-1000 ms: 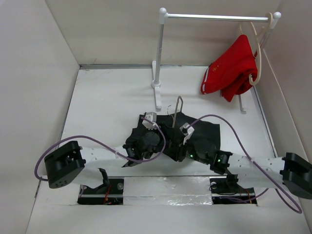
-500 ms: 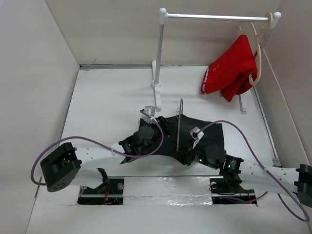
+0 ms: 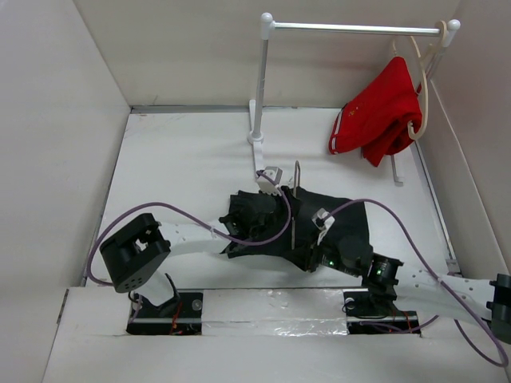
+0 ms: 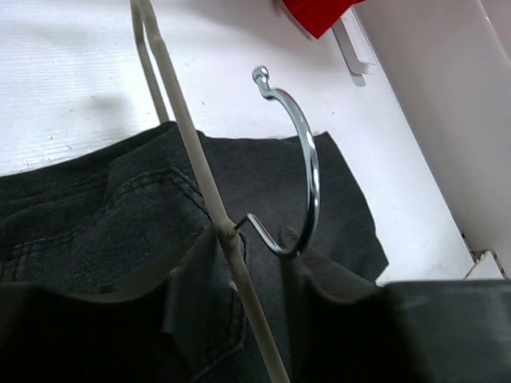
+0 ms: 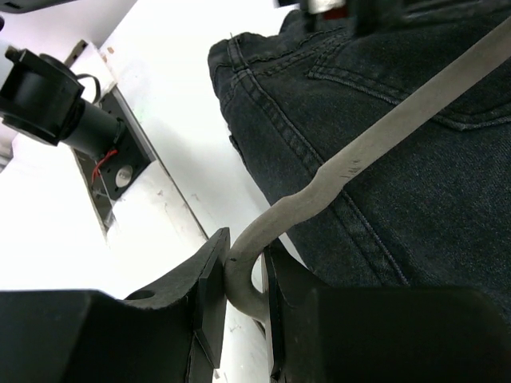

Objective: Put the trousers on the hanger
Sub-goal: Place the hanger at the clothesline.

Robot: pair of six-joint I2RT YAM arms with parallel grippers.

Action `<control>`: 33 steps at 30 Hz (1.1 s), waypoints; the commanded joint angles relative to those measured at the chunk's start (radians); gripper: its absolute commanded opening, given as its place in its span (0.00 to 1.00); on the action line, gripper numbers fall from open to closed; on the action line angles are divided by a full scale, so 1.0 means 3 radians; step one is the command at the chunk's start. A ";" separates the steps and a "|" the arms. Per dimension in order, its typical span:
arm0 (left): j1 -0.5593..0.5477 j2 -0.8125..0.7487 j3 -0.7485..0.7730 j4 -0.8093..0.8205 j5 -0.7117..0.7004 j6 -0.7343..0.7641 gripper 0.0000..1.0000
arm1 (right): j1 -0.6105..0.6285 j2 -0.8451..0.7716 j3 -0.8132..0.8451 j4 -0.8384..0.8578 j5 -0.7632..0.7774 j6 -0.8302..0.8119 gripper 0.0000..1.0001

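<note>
The black-charcoal trousers [image 3: 339, 215] lie crumpled on the white table, between the arms. The thin grey hanger [image 3: 294, 209] stands tilted up over them, its chrome hook [image 4: 307, 159] partway along the bar. My right gripper [image 3: 303, 254] is shut on the hanger's rounded lower end [image 5: 243, 279], at the trousers' near edge [image 5: 383, 159]. My left gripper [image 3: 281, 214] is open, its jaws either side of the hanger's bar [image 4: 192, 152] just below the hook, over the denim [image 4: 120, 215]. The bar lies against the left finger [image 4: 196, 295].
A white clothes rack [image 3: 259, 96] with a top rail [image 3: 359, 28] stands at the back. A red garment [image 3: 379, 112] hangs on a cream hanger [image 3: 423, 88] at its right end. Walls close in the left, back and right. An arm base [image 5: 48, 88] sits at the near edge.
My left gripper has moved right and further away across the trousers, up to the hanger's bar. My right gripper has drawn slightly right and nearer with the hanger, which now stands straighter.
</note>
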 commanded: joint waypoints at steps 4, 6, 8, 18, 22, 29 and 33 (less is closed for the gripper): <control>-0.0024 0.0094 0.0215 0.0208 -0.0403 0.0170 0.20 | -0.0017 -0.0148 0.0064 0.0112 -0.0046 -0.0147 0.00; -0.0024 0.0155 0.0308 0.0136 -0.0414 0.0206 0.06 | -0.0017 -0.0224 0.0039 0.0076 -0.0021 -0.0153 0.00; -0.0024 0.0165 0.0282 0.0177 -0.0429 0.0190 0.00 | -0.0017 -0.0260 0.0028 0.0081 0.0010 -0.0152 0.00; -0.0126 0.0043 0.0016 0.0248 -0.0792 -0.0244 0.00 | -0.0017 -0.0511 0.0284 -0.0512 0.0536 -0.0106 0.74; -0.0233 0.0022 -0.0040 0.0284 -0.0858 -0.0453 0.00 | -0.0048 -0.0231 0.0575 -0.0644 0.0710 -0.0193 0.74; -0.0300 -0.0080 -0.0096 0.0315 -0.0910 -0.0582 0.00 | -0.0191 0.0491 0.0770 -0.0389 0.0797 -0.0035 0.61; -0.0300 -0.0202 -0.0193 0.0381 -0.0864 -0.0612 0.00 | -0.0191 0.0604 0.0739 -0.0414 0.0900 0.0088 0.58</control>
